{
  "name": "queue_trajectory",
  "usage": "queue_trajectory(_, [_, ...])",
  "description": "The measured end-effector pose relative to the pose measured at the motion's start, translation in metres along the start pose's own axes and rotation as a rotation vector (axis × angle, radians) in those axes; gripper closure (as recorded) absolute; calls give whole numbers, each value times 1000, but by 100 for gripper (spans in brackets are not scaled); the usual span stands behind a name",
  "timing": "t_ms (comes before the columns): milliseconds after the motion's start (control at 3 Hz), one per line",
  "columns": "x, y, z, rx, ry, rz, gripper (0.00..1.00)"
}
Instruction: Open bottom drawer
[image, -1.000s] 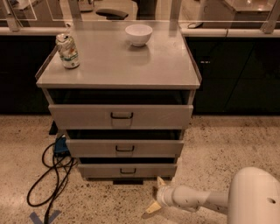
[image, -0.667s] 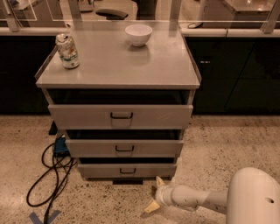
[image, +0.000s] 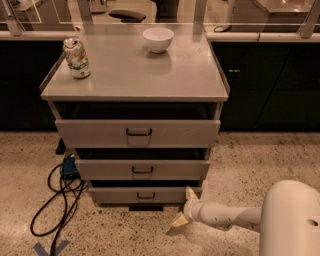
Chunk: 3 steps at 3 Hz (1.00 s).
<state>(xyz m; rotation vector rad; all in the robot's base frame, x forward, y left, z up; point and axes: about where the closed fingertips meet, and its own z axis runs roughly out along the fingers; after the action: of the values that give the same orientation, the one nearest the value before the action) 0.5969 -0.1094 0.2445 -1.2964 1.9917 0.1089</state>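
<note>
Cabinet (image: 217, 111) is standing on the floor (image: 260, 155), with the arm (image: 230, 216) reaching in low from the right. Bottom drawer (image: 115, 196) is sitting lowest of three, below the tabletop's (image: 135, 75) front edge, its front running left to right. Gripper (image: 184, 206) is hovering just off that front's right end, fingers spread. Handle (image: 146, 195) is lying left of the fingers, so the coming move is likely calling for a leftward shift.
</note>
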Motion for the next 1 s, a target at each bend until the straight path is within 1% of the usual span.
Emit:
queue_trajectory(333, [-10,-45,-6,41,34,3,0])
queue_trajectory(1000, [-8,-46,-6,47,38,2,0])
